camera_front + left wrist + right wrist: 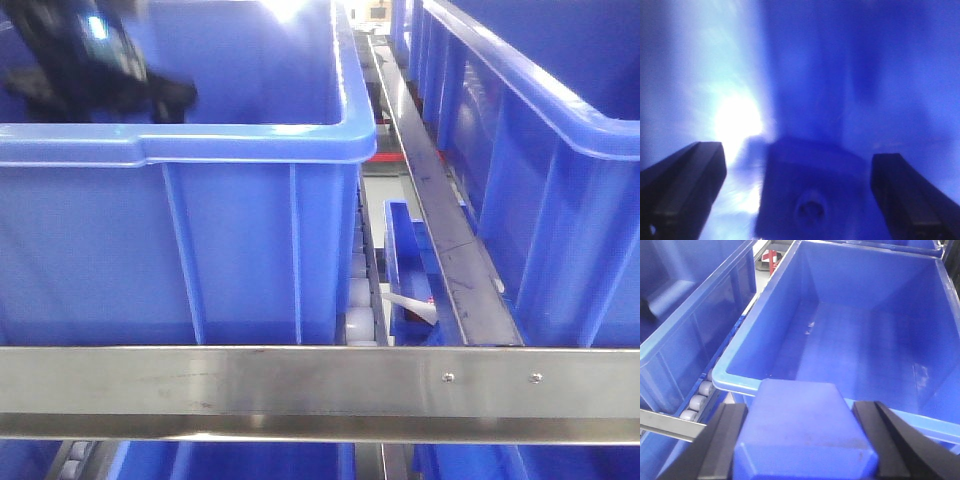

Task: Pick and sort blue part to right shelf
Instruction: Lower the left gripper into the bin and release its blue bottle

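My right gripper is shut on a blue part, a smooth rectangular block. It holds the block just above the near rim of a large blue crate on the right shelf. My left gripper is open inside another blue crate, and its black arm shows blurred at the top left of the front view. A second blue part with a round hole lies between its fingers, with a gap on each side. The shelf's steel front rail carries two small screws.
White rollers run between the crates. A steel divider rail and a narrow blue bin holding a white slip sit between the left crate and the right crate. More blue crates stand below the rail.
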